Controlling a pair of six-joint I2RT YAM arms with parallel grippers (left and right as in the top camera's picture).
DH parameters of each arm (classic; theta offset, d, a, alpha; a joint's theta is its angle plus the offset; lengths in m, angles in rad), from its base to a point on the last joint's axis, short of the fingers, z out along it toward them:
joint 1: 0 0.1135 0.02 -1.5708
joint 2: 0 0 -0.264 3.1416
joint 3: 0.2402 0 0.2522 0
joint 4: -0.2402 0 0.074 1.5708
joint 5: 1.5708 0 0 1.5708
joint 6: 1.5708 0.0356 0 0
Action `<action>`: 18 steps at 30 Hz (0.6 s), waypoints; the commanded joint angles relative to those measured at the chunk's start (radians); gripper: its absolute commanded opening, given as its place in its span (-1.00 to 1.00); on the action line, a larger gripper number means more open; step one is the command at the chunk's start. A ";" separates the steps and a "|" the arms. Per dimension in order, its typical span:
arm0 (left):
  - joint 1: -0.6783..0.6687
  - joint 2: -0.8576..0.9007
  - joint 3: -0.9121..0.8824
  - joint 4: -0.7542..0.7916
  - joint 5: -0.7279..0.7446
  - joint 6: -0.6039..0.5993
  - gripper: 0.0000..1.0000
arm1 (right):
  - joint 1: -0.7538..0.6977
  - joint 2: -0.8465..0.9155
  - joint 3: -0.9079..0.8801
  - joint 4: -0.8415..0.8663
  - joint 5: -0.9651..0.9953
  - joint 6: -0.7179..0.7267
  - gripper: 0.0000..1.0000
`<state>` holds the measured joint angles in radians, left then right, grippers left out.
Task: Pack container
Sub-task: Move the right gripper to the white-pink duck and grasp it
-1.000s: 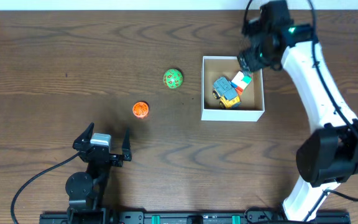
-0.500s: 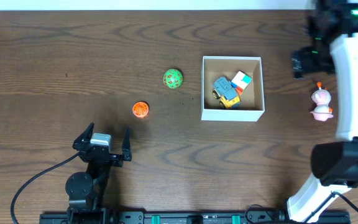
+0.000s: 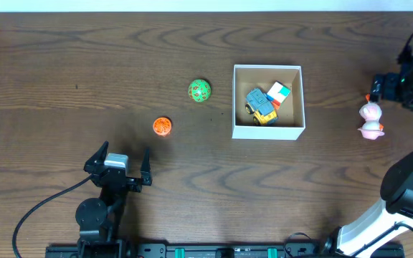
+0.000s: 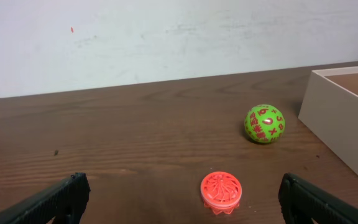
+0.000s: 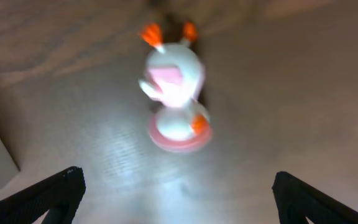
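container [image 3: 268,132]: on table [image 3: 63,64], 3 o'clock of green ball [image 3: 199,90]; car [image 3: 260,104] and block [image 3: 279,92] inside; cut off in left wrist view | left jaws: spread, empty, orange disc [image 3: 162,126] at 2 o'clock | right jaws: spread, empty, arm cut by frame edge | pink figure [image 3: 369,120]: 3 o'clock of container, blurred in wrist view

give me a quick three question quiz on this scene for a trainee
1. True or false: the green ball lies nearer the box than the orange disc does.
2. How many toys lie on the table outside the box?
3. Near the pink toy, the right gripper is: A open, B shut on it, C shut empty.
Key: 1 true; 2 three; 3 A.
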<state>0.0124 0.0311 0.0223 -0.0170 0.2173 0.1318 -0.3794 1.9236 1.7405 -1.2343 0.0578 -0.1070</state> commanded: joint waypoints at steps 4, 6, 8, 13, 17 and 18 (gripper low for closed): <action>0.005 -0.001 -0.018 -0.032 0.007 0.006 0.96 | -0.002 -0.001 -0.144 0.167 -0.085 -0.133 0.99; 0.005 -0.001 -0.018 -0.032 0.007 0.006 0.96 | -0.003 0.001 -0.186 0.232 -0.085 -0.163 0.99; 0.005 -0.001 -0.018 -0.032 0.007 0.006 0.96 | -0.013 0.009 -0.217 0.286 -0.071 -0.190 0.99; 0.005 -0.001 -0.018 -0.032 0.007 0.006 0.96 | -0.049 0.043 -0.227 0.311 -0.040 -0.247 0.98; 0.005 -0.001 -0.018 -0.032 0.007 0.006 0.96 | -0.058 0.076 -0.231 0.319 -0.053 -0.246 0.98; 0.005 -0.001 -0.018 -0.032 0.007 0.006 0.96 | -0.058 0.087 -0.233 0.319 -0.058 -0.247 0.98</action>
<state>0.0124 0.0311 0.0223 -0.0170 0.2173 0.1318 -0.4282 1.9732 1.5208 -0.9184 0.0032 -0.3210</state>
